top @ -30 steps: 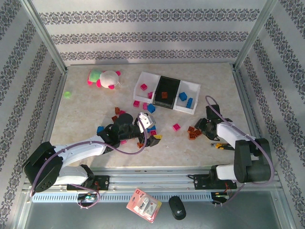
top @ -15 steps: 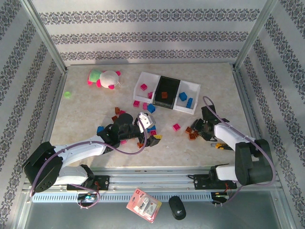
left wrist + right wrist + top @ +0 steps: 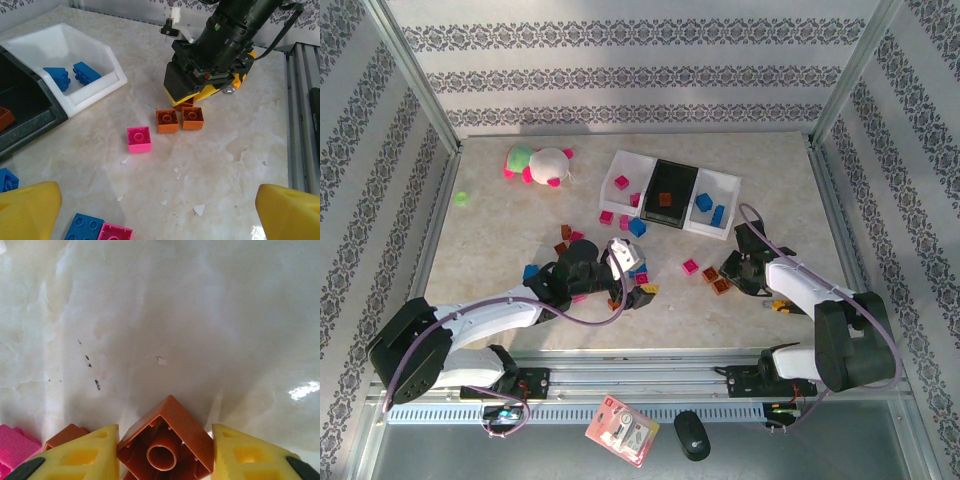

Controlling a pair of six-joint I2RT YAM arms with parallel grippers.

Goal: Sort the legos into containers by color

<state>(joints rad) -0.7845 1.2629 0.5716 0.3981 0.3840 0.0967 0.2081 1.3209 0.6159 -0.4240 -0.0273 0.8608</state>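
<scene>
Between the fingers (image 3: 85, 455) of the right gripper (image 3: 164, 430): orange brick (image 3: 165, 422), hollow underside turned toward the wrist camera, pressed by a yellow pad on each side, so gripped. Lower part cut off by the frame edge; cannot tell whether lifted or resting on the table (image 3: 175, 315). Left of that gripper, half hidden behind a finger, another orange piece (image 3: 65, 435); further left, a corner of a pink brick (image 3: 12, 447). From the left wrist, gripped brick nearly buried under the right gripper's tips. Just short of those tips, an orange pair (image 3: 166, 121), touching side by side. Left gripper (image 3: 159, 212) spread wide, nothing between, tips cropped at the bottom corners. Ahead and left of it, white tray (image 3: 95, 47) holding two blue bricks (image 3: 60, 77); next to that, black tray (image 3: 35, 107), mostly out of frame.
</scene>
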